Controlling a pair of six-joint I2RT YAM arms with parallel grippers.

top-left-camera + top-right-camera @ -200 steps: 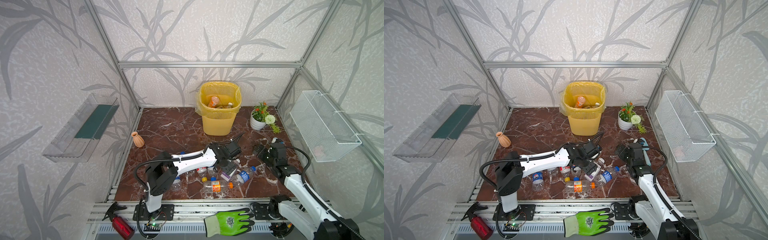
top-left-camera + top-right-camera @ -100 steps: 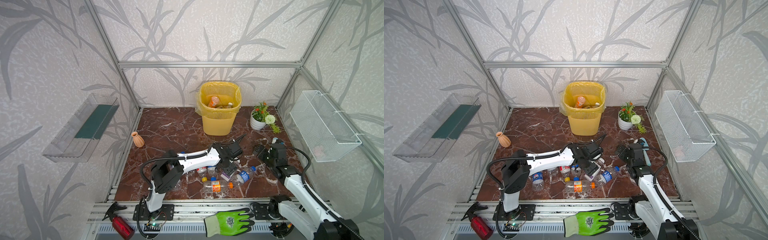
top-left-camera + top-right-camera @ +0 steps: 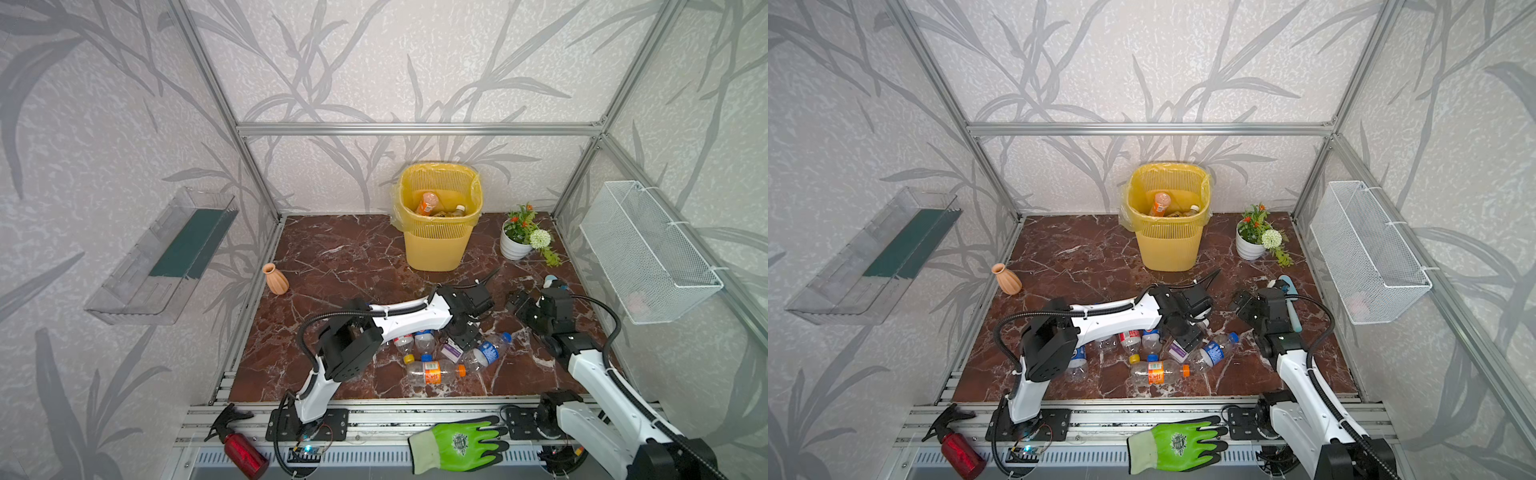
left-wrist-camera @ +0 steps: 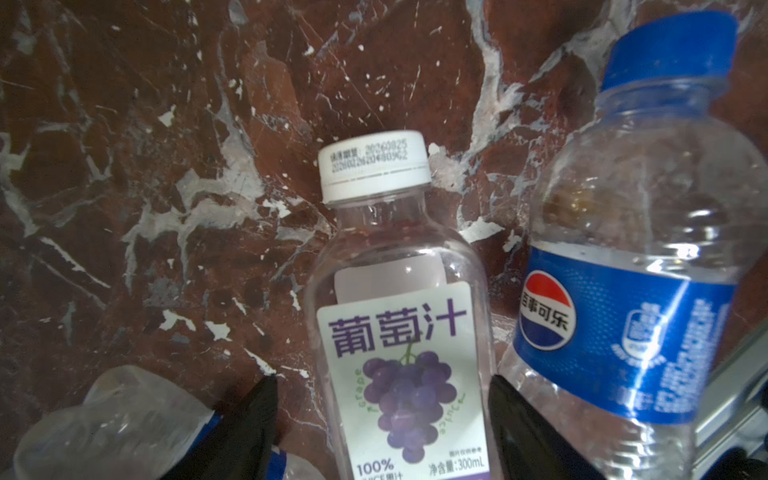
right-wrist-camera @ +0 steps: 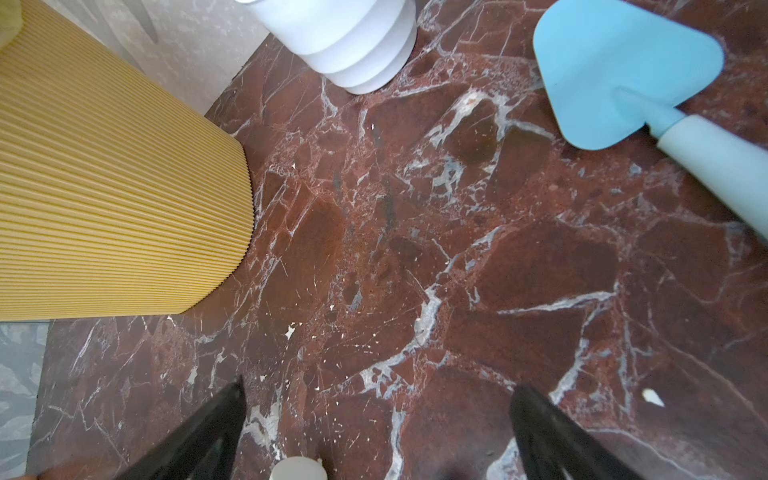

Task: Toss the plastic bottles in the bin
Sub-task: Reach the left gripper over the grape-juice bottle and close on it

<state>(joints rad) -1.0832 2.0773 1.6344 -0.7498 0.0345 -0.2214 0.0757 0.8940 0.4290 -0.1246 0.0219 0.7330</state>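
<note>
Several plastic bottles lie in a heap at the front of the marble floor in both top views. My left gripper (image 3: 463,334) is down among them. In the left wrist view it (image 4: 382,380) is open and straddles a clear grape-juice bottle (image 4: 399,332) with a purple label and white cap; one finger touches its side and the other stands a little apart. A blue-labelled cola bottle (image 4: 636,291) lies beside it. An orange-labelled bottle (image 3: 432,371) lies nearer the front. The yellow bin (image 3: 436,245) stands at the back with bottles inside. My right gripper (image 5: 379,386) hangs open over bare floor.
A white flower pot (image 3: 515,245) stands right of the bin, and a light blue trowel (image 5: 623,70) lies near my right gripper. An orange vase (image 3: 275,279) stands at the left edge. Wire basket (image 3: 648,257) and clear tray (image 3: 166,257) hang on the walls. Glove (image 3: 457,442) and red spray bottle (image 3: 241,446) lie on the front rail.
The left arm's elbow has swung to the right while its gripper stayed low in the bottle heap, its jaws narrowing. The right arm has not moved.
</note>
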